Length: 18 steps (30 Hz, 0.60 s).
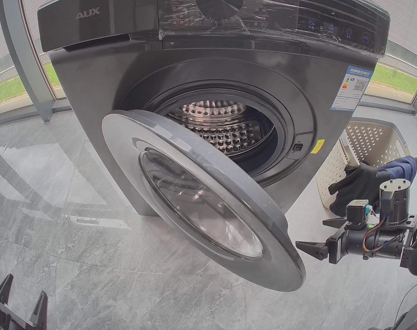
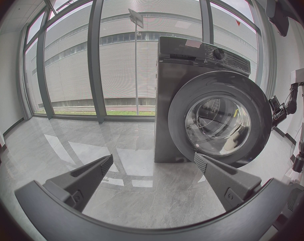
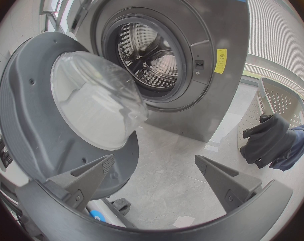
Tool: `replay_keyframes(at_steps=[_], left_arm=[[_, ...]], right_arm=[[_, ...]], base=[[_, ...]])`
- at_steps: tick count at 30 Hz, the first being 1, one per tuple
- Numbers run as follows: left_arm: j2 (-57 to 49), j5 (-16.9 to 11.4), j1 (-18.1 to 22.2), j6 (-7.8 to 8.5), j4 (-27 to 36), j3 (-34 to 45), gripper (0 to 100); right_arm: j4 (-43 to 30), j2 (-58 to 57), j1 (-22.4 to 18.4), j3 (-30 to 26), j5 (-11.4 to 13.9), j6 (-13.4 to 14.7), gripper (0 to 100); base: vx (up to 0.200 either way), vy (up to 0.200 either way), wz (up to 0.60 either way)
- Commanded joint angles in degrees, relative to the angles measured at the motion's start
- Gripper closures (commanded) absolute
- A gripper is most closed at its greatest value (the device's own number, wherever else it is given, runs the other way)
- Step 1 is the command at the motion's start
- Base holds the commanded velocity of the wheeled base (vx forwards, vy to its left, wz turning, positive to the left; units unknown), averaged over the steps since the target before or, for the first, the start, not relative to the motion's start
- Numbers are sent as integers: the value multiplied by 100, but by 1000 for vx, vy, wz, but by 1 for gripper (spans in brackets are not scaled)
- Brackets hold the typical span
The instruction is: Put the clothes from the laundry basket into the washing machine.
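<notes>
While the washing machine stands with its door swung wide and its steel drum in view, the laundry basket sits on the floor just beside it, on the robot's right. Black and dark blue clothes hang over its rim, and I cannot tell whether clothes lie inside. A logo marks the drawer. A blue-and-white label and a yellow sticker carry print too small to read. The left gripper and right gripper both gape, holding nothing.

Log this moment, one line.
washer door open | drum looks empty | clothes draped over laundry basket rim | left gripper, right gripper: jaws open, empty
</notes>
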State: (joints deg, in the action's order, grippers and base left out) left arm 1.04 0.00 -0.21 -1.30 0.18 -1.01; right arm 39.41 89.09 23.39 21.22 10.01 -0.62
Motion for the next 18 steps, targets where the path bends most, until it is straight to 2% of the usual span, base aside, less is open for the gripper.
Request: replay_keyframes(at_steps=[1,2,3,7,10,15,18], left_arm=[[-42,0,3,-10,-1,84,0],[-42,0,3,-10,-1,84,0],[-51,0,3,-10,-1,84,0],[-51,0,3,-1,-1,84,0],[-42,0,3,-1,-1,84,0],[-51,0,3,-10,-1,84,0],[-51,0,3,-1,-1,84,0]], right_arm=[[-4,205,122,128,-34,45,0],[-4,205,122,128,-34,45,0],[-4,197,420,75,-34,80,0],[-4,144,728,-13,-16,97,0],[5,109,965,-22,19,229,0],[5,21,904,-13,-25,247,0],[5,65,631,119,-104,264,0]], base=[[-200,0,0],[-200,0,0],[0,0,0],[0,0,0],[0,0,0],[0,0,0],[0,0,0]])
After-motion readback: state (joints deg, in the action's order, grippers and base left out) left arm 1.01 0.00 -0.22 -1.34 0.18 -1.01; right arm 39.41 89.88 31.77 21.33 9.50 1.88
